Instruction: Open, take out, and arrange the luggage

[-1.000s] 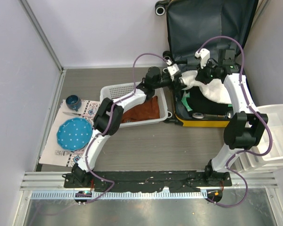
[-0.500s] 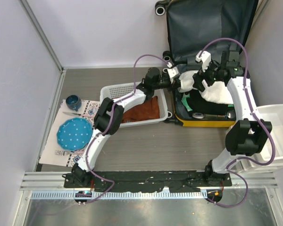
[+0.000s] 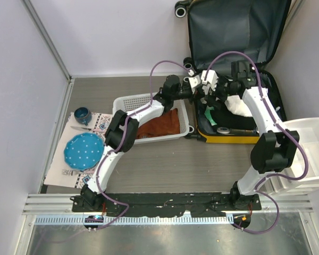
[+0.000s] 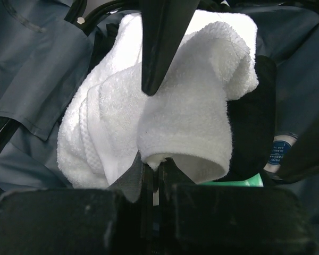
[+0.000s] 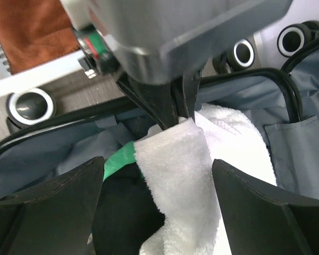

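Fingers: left fingers (image 4: pixel 149 183) pressed together on a fold of white towel (image 4: pixel 186 106); right fingers (image 5: pixel 53 212) spread wide, 1 on each side of the same towel.
Yellow suitcase (image 3: pixel 228 139): on counter (image 3: pixel 212 164), far right; lid (image 3: pixel 234 32) open and upright against the back wall, grey lining showing; towel, green item (image 5: pixel 119 156) and dark items inside.
White mesh basket (image 3: pixel 128 101): just left of the suitcase, holding 1 rust-brown cloth (image 3: pixel 162 125).
White drawer bins (image 3: pixel 308 133): right of the suitcase.
Blue dotted plate (image 3: pixel 83 150) and blue cup (image 3: pixel 82 114): far left.
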Available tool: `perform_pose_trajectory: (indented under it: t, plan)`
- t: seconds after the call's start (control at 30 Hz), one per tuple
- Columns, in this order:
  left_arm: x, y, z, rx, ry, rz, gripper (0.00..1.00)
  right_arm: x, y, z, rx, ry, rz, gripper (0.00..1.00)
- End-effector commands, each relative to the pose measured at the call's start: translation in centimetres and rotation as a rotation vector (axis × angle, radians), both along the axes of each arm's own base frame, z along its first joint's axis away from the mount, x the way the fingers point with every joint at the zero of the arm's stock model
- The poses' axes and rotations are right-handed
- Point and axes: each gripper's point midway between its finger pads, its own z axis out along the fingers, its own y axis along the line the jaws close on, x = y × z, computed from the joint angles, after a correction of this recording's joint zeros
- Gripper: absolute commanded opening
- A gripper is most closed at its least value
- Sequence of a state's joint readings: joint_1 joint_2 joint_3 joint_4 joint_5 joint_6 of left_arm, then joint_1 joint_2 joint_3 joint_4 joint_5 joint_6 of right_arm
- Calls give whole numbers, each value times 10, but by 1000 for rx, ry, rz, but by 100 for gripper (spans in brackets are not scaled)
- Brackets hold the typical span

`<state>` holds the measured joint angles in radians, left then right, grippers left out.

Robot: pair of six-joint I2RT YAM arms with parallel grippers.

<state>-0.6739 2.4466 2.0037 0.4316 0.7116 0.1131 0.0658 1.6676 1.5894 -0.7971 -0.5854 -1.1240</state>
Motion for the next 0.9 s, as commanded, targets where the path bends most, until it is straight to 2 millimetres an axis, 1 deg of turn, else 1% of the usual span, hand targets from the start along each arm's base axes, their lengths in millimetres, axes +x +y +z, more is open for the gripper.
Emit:
perform_pose_trajectory:
  t: [0.0, 0.07, 0.1, 0.23, 0.27, 0.3, 0.33, 0.37, 0.4, 0.43, 0.47, 0.5, 0.53, 0.57, 0.6, 0.67, 0.7, 0.73, 0.77, 0.8, 0.83, 0.87]
  plan:
    - [-13, 4, 73, -105, -138, -41, 0, 18, -9, -1, -61, -74, 44, 87]
    - [-14, 5, 72, -108, -136, -43, 0, 17, -9, -7, -69, -86, 95, 86]
    - [-14, 6, 73, -112, -140, -41, 0, 18, -12, -9, -68, -84, 96, 86]
    - [-16, 7, 76, -117, -140, -49, 0, 23, -11, -18, -78, -75, 119, 82]
    - [-15, 7, 76, -115, -139, -48, 0, 24, -11, -19, -74, -71, 114, 76]
    - [-15, 7, 76, -115, -139, -48, 0, 33, -13, -18, -75, -85, 93, 70]
    - [-14, 7, 75, -113, -134, -43, 0, 38, -12, -15, -61, -93, 73, 62]
    - [-14, 9, 82, -124, -135, -30, 11, 41, -12, -13, -42, -87, 45, 46]
    - [-5, 12, 83, -135, -97, 26, 21, 48, -11, -6, -35, -105, 35, 35]
    - [-3, 15, 85, -144, -70, 46, 30, 51, -10, -3, -21, -104, 18, 21]
    - [-1, 19, 92, -153, -52, 63, 47, 53, -11, 3, -8, -108, 2, 1]
    - [5, 27, 98, -164, -26, 91, 63, 56, -11, 13, 24, -110, -32, 1]
    - [12, 34, 98, -181, 44, 136, 80, 59, -12, 20, 51, -114, -56, 1]
    - [13, 41, 107, -189, 58, 141, 99, 61, -15, 27, 79, -115, -82, 1]
    - [19, 52, 107, -184, 74, 154, 100, 64, -25, 37, 125, -111, -133, 0]
    - [21, 62, 97, -152, 105, 155, 100, 63, -32, 52, 166, -123, -161, 1]
    - [23, 71, 96, -140, 92, 148, 99, 63, -34, 56, 181, -132, -168, 1]
    - [21, 75, 84, -117, 95, 142, 99, 60, -33, 59, 201, -127, -173, 0]
    - [24, 78, 79, -104, 69, 156, 100, 56, -33, 68, 209, -143, -171, 1]
    - [27, 80, 74, -97, 68, 167, 100, 55, -33, 69, 220, -146, -176, 1]
    - [28, 80, 70, -91, 65, 170, 100, 52, -32, 72, 237, -141, -181, 1]
    - [27, 79, 70, -96, 54, 159, 100, 47, -30, 79, 251, -150, -173, 1]
